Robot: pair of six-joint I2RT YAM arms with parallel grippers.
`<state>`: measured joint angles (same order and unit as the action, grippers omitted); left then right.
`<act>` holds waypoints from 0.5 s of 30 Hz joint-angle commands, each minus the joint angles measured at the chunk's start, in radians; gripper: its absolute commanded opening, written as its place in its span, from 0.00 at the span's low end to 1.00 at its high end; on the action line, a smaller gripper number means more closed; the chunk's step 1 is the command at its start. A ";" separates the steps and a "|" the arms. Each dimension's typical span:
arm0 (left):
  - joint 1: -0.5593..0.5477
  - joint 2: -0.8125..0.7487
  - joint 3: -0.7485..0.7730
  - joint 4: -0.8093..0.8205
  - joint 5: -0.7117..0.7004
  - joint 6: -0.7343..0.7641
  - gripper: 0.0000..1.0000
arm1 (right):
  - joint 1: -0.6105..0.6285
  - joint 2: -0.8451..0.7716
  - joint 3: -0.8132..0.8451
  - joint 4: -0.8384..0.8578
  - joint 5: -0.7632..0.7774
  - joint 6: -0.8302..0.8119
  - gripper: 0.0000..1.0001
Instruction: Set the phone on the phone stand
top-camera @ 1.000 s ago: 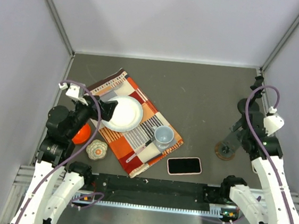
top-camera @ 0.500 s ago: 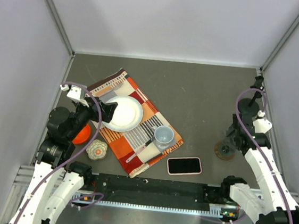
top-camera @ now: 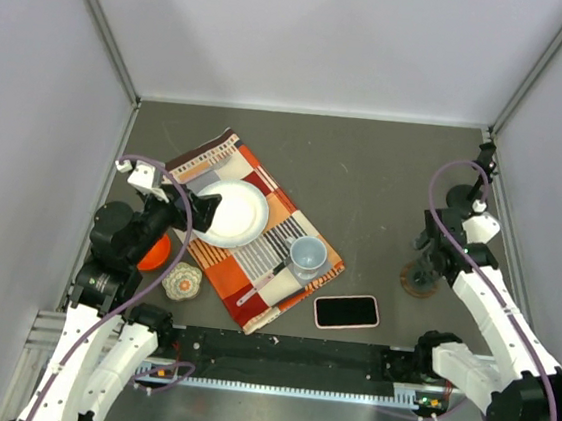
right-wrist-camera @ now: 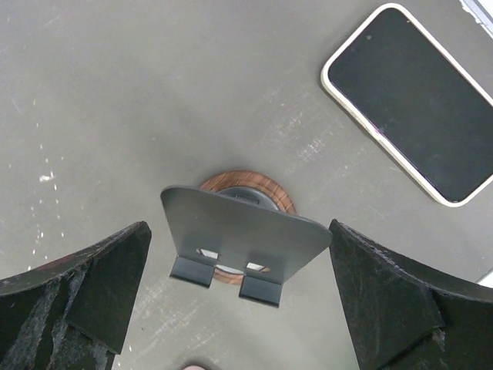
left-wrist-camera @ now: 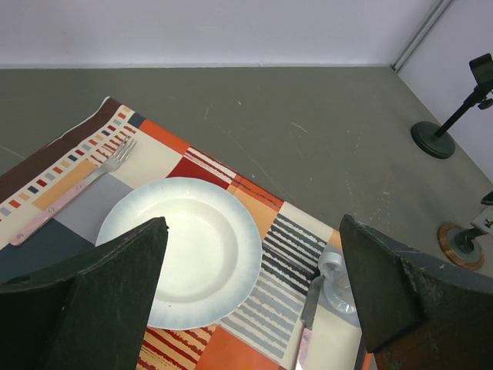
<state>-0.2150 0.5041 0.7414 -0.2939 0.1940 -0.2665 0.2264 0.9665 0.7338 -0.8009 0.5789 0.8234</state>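
While the phone lies unheld on the table, the phone stand is lined up under the right gripper.

The phone is seen flat and screen-up near the front edge, just left of the stand and apart from it, between the stand and the striped placemat. The right fingers are spread wide with nothing between them, and the stand's tilted back plate and two small lips are framed between them from above, seemingly so that its position can be checked or adjusted before the phone is fetched. The left gripper is held over the white plate on the far-left side, also spread and empty, probably parked out of the way. No part of the placing is judged done yet.
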 commanded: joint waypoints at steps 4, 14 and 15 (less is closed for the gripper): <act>-0.004 -0.019 -0.011 0.032 0.015 0.003 0.98 | 0.010 0.029 0.068 -0.055 0.154 0.212 0.99; -0.014 -0.022 -0.014 0.029 0.016 0.003 0.98 | 0.021 0.083 0.115 -0.084 0.196 0.278 0.95; -0.014 -0.022 -0.014 0.029 0.016 0.004 0.98 | 0.024 0.089 0.118 -0.089 0.197 0.284 0.94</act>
<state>-0.2222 0.4927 0.7288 -0.2943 0.1974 -0.2665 0.2298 1.0378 0.8021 -0.8669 0.7326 1.0576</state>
